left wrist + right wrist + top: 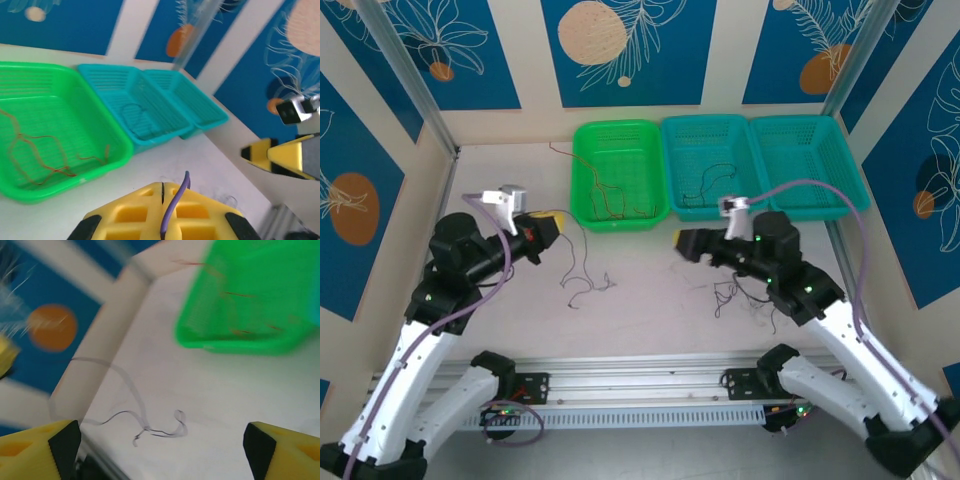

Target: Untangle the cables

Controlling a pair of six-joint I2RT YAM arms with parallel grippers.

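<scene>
ok so where it's at rn: left gripper (552, 230) has its fingers (135, 210) pressed together and a purplish strand (175, 205) comes out of the seam btw them, so imo it's pinched on that one. From above, a thin line drops from its tip to the tangle (586, 282) lying mid-table, in front of the green basket (578, 170). Right gripper (161, 442) is wide apart, holding nothing, hovering over the table (650, 320) and aimed at that same tangle. A 2nd small bunch (730, 296) sits just beside the right arm (810, 290). Some cables look sorted already: red ones (615, 200) in the green basket, a black one (137, 117) in the middle teal basket (705, 121).

How I'd do this step: don't just yank w/ the left. These strands are thin & wiry, so they'll prob drag the whole clump along instead of sliding out. Bring the right down low, close it on the clump itself (not on the strand the left has) and pin it near the table. Then pull the left up & away slow, along the strand's own line. If it snags, stop and regrip closer to the knot. Wire that thin can slip out of flat fingers unnoticed, so keep checking the grip. Can't tell what colour the held strand rly is, so pick its basket once it's free.
</scene>
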